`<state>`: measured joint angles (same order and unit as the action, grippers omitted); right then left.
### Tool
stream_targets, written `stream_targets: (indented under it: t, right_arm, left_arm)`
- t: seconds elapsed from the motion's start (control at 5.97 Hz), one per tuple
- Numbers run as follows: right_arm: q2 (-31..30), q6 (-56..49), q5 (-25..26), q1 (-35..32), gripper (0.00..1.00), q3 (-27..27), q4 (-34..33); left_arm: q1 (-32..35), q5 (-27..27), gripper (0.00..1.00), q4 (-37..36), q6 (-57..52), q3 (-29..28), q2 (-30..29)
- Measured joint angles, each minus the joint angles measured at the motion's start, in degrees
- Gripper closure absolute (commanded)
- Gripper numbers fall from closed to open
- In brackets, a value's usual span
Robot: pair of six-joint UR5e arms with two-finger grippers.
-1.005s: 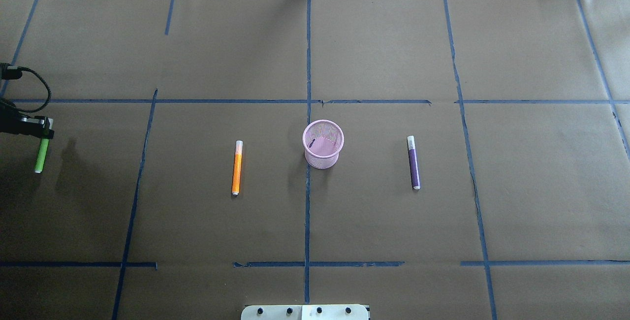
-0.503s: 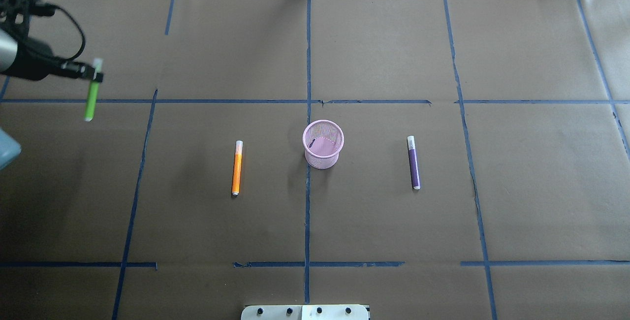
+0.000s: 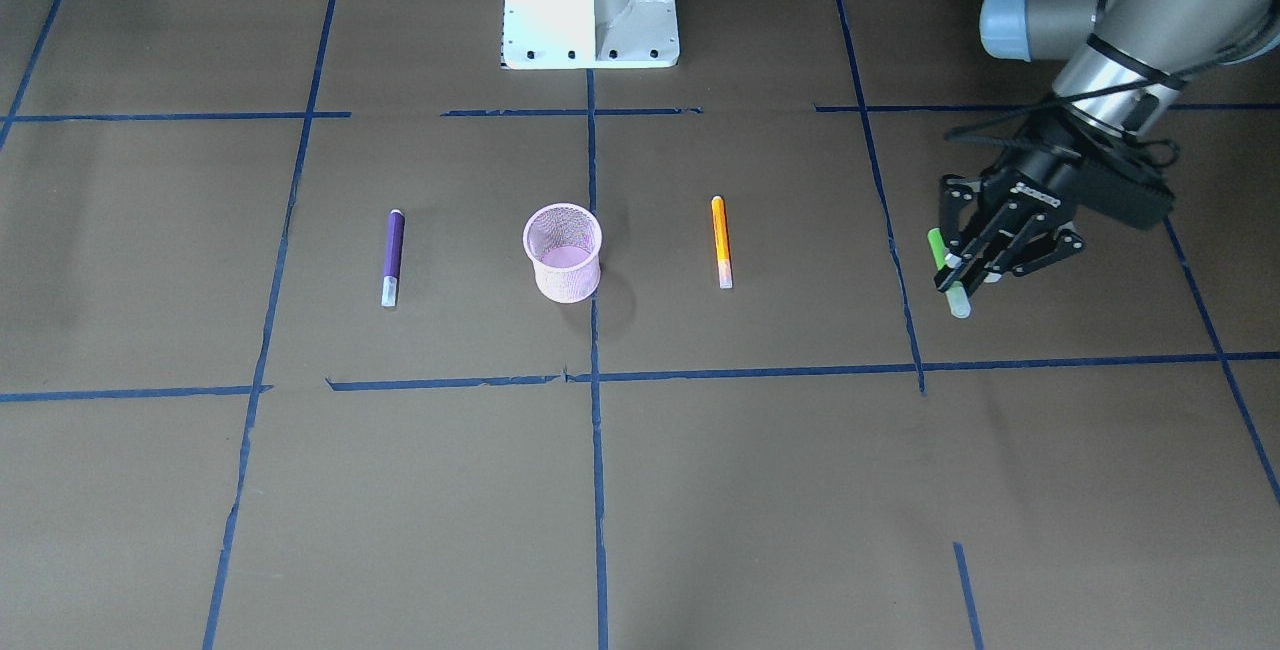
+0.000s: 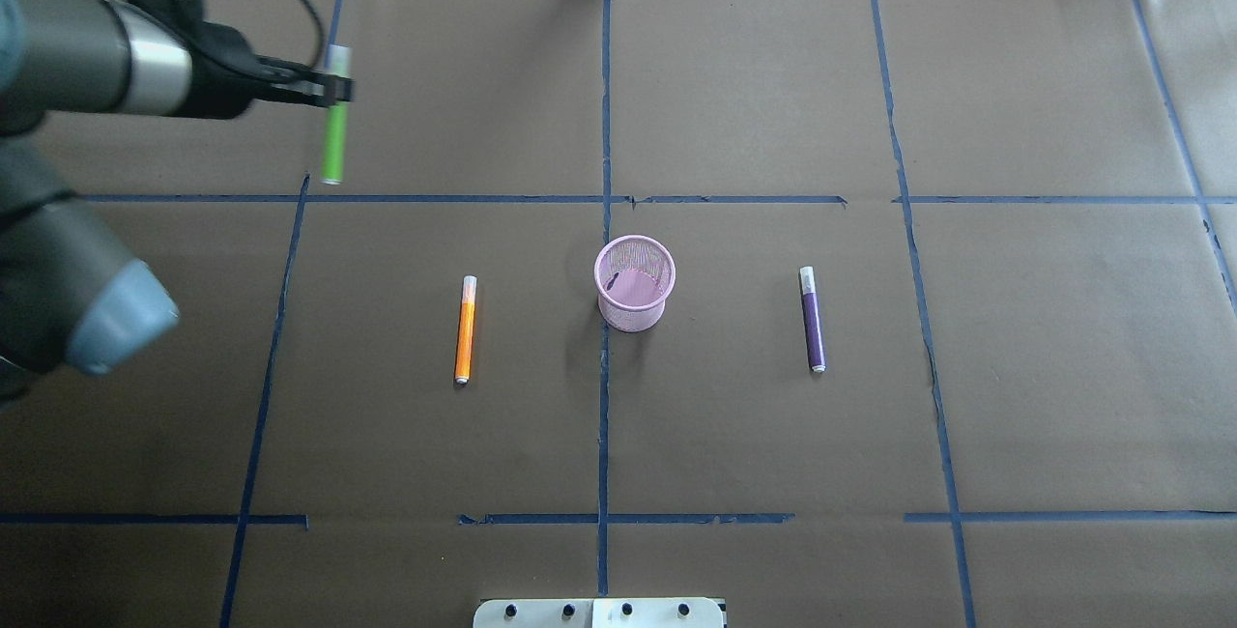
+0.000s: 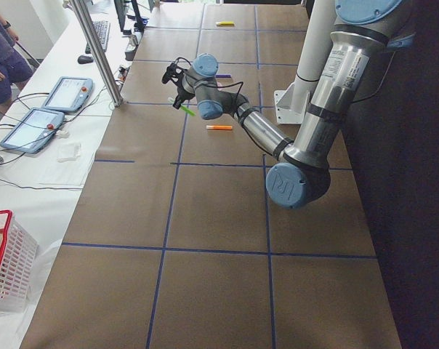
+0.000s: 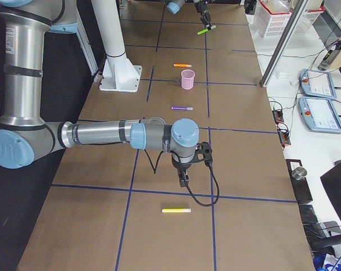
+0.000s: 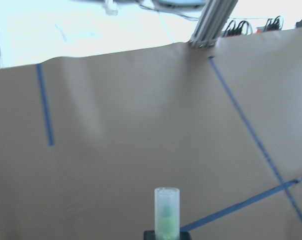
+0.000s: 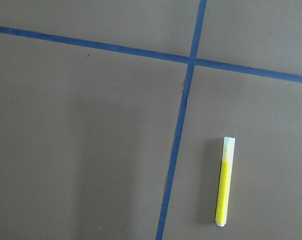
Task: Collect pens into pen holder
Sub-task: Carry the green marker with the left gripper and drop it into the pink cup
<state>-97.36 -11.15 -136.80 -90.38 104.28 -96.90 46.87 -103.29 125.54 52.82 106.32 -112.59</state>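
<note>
Left jaws clamped on green pen [image 4: 333,145], aloft upper left of frame, cup [image 4: 634,283] centre on counter [image 4: 773,464] between orange pen [image 4: 466,329] and purple pen [image 4: 813,319], yellow pen [image 6: 176,210] apparently near right jaws, whose gap cannot be told

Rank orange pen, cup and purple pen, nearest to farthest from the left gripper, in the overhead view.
1. Orange pen, left of centre.
2. Cup, centre.
3. Purple pen, right of centre.
</note>
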Motion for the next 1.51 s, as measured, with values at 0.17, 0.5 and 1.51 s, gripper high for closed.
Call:
stream_targets:
  t: [0.17,0.5,1.51]
  right_arm:
    - [0.01,0.09,0.02,0.02,0.00,-0.05,1.28]
    - [-0.15,0.38,0.04,0.03,0.00,-1.08,4.93]
    - [-0.20,0.40,0.07,0.03,0.00,-1.46,5.53]
  left_arm:
    - [-7.62,10.59,1.00,-0.64,4.25,0.02,-4.53]
    - [-20.70,31.09,1.00,-5.24,8.30,-4.11,-14.39]
    - [-26.50,41.81,0.91,-6.87,12.19,-17.35,-22.03]
